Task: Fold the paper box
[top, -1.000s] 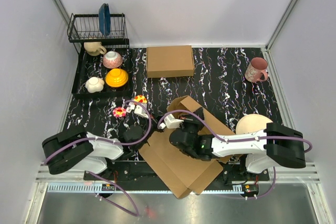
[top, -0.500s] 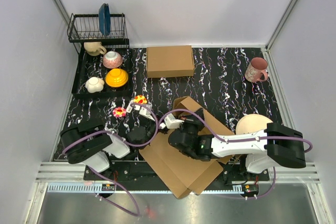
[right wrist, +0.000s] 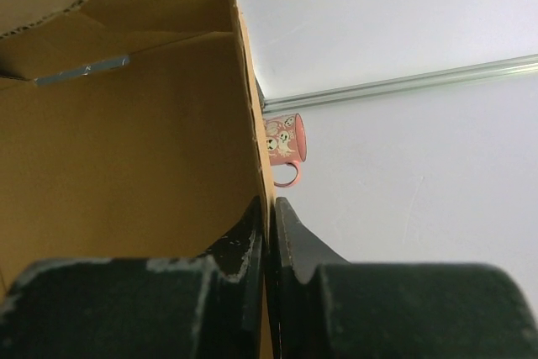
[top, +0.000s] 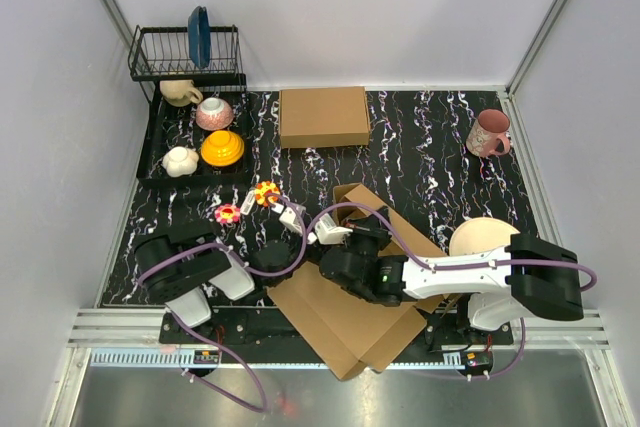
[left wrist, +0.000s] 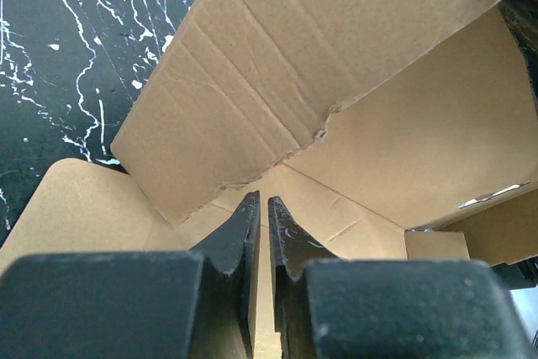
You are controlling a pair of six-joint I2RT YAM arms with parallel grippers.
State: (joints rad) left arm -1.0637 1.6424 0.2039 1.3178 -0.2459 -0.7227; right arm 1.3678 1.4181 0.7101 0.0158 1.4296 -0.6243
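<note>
The paper box (top: 345, 312) is a brown die-cut sheet at the near middle of the table, its far part raised into walls and flaps. My right gripper (top: 358, 232) is shut on one upright wall of the box (right wrist: 168, 124); the wall's edge runs between my fingers in the right wrist view (right wrist: 271, 203). My left gripper (top: 296, 252) is at the sheet's left edge. In the left wrist view it (left wrist: 261, 201) is shut to a narrow slit over the flat panel (left wrist: 67, 208), just below a raised, torn-edged flap (left wrist: 277, 65).
A neatly formed cardboard box (top: 323, 116) lies at the back middle. A pink mug (top: 489, 133) stands at the back right and shows in the right wrist view (right wrist: 284, 140). A dish rack (top: 150, 162) with cups is at the back left. Two flower toys (top: 266, 191) lie left of the box. A tan bowl (top: 482, 237) is on the right.
My left arm has swung its shut gripper to the right, up to the paper box's left edge. My right gripper has held its grip and hardly moved.
</note>
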